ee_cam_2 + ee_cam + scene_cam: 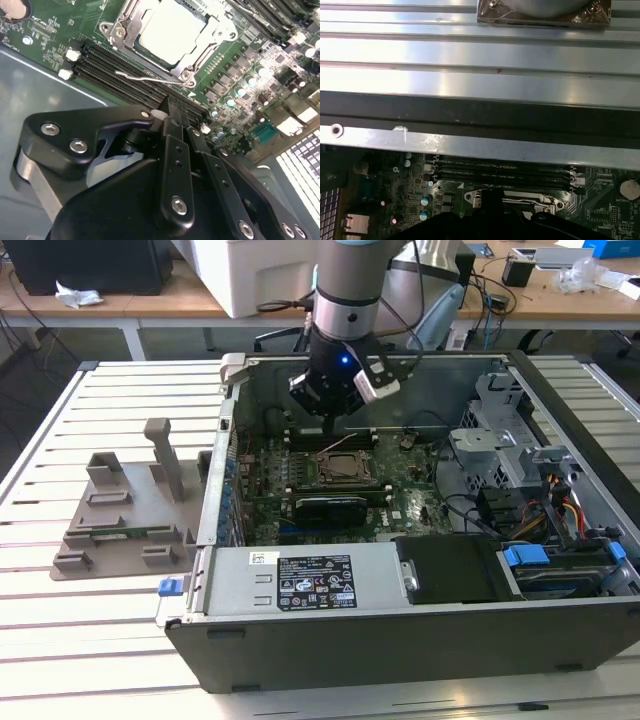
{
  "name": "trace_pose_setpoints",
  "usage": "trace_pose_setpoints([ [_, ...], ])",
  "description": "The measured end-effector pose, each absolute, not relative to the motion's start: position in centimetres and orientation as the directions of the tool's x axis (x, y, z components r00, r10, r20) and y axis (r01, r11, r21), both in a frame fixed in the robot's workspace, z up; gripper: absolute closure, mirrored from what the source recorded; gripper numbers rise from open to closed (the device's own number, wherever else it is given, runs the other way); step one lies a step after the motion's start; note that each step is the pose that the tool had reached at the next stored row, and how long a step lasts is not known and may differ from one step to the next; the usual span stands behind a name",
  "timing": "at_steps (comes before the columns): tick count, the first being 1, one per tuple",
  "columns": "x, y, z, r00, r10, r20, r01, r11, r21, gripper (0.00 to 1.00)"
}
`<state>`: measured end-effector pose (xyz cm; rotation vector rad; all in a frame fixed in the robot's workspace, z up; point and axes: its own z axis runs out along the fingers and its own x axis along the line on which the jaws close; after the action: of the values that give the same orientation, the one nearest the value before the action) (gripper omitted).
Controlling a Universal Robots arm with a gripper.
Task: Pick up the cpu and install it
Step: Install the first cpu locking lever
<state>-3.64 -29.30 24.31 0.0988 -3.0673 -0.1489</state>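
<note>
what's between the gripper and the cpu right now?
In the second wrist view, the socket's wire lever and black memory slots lie between the gripper and the cpu.

Exterior view: high, angled down into open computer case (400, 640). Both wrist views: close over the motherboard (235, 65), sharing the socket frame (172, 37).

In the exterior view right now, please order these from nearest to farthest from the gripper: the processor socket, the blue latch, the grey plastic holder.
1. Processor socket, just under the gripper.
2. Grey plastic holder, outside the case, toward the view's left.
3. Blue latch, toward the view's lower right.
</note>
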Motion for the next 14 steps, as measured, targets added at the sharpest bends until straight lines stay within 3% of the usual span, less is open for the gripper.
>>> trace_pose_setpoints([
  [14, -2.6, -28.7, 22.3, -0.993, -0.093, 0.067, -0.086, 0.991, 0.099, 0.89],
])
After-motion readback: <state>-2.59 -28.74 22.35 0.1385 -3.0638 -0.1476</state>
